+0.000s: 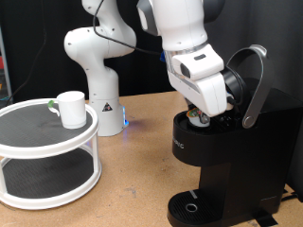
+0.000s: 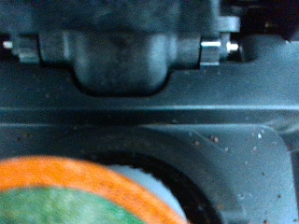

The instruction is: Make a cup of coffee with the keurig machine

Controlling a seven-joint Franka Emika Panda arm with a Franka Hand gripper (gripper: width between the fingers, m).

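I see the gripper (image 1: 201, 115) lowered into the open keurig machine (image 1: 227, 161); whether its fingers are open I cannot tell. The cup (image 1: 70, 108) stands on the white tiered stand (image 1: 47, 156).

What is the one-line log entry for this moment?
gripper: at open top of keurig machine | lid handle: raised | cup: on white stand

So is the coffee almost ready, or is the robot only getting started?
Only getting started. The keurig machine has its lid handle lifted, so it is open. The gripper is down at the open top, and the wrist view shows something round, orange and green close to the camera, probably the pod. The cup sits on the white round shelf, and the drip base has no cup.
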